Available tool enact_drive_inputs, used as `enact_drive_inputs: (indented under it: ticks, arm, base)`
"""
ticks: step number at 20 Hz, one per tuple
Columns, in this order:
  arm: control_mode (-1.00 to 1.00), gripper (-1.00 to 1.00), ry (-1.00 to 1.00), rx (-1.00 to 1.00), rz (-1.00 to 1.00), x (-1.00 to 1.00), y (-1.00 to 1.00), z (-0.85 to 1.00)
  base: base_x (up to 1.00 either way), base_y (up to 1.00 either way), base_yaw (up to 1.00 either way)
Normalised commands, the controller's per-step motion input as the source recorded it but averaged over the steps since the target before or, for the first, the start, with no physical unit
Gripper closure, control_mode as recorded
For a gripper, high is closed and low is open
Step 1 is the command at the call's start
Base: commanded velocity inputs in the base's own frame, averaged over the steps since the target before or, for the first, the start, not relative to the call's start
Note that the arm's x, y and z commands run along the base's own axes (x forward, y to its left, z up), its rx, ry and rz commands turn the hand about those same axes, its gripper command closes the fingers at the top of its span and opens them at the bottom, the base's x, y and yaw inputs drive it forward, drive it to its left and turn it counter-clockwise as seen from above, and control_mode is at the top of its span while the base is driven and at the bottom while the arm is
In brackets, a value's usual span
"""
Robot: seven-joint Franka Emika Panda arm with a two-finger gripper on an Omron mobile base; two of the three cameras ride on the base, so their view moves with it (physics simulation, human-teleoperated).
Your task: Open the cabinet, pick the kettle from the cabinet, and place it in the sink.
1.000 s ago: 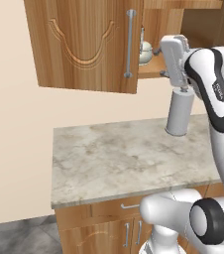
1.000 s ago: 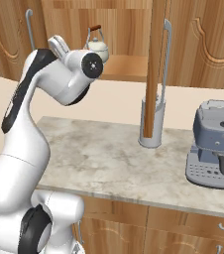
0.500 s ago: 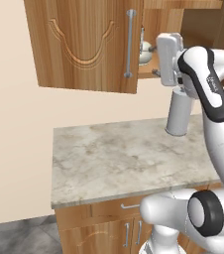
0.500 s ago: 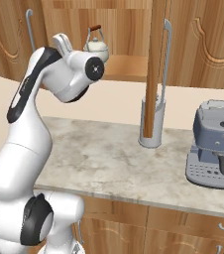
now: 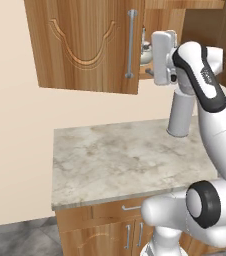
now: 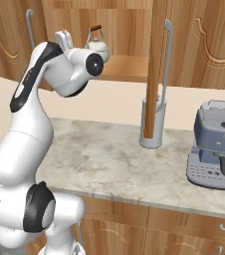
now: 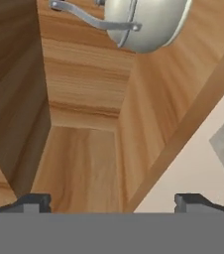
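Standing open, the cabinet [image 6: 134, 30] has its left door [image 5: 85, 45] showing in the left base view, long silver handle [image 5: 130, 44] facing the camera. In that view the kettle [image 5: 146, 50] is mostly hidden behind the door edge and the hand. The right base view gives it plainly: the kettle [image 6: 97, 46] sits upright on the cabinet shelf, cream body low and round, thin handle arching over the top with a reddish grip, just beyond the robot's wrist. That view also takes in a grey coffee machine [image 6: 217, 144] on the marble counter [image 6: 99, 159] and a grey canister [image 6: 152, 122] standing behind the edge of the right door.

The hand view rolls the scene, so the kettle [image 7: 148, 22] hangs at the top edge with its handle running leftward. The gripper [image 7: 113, 201] has its jaws spread wide, with nothing between them; the tips are well apart from the kettle, aimed into the wooden interior.
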Motion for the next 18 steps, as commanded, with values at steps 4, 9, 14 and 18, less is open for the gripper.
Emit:
enact_drive_inputs:
  ticks: [4,9,14,18]
  arm:
    - [-1.00,-1.00,0.17,0.11,0.08,0.24,0.14,0.02]
    - [-1.00,-1.00,0.06,0.10,0.10,0.29,0.17,0.00]
    - [-1.00,-1.00,0.00,0.10,0.12,0.24,0.17,0.00]
    - [-1.00,-1.00,0.00,0.10,0.17,0.12,0.18,0.00]
  base:
    - [0.00,0.00,0.00]
    - [0.00,0.00,0.00]
    - [0.00,0.00,0.00]
    - [0.00,0.00,0.00]
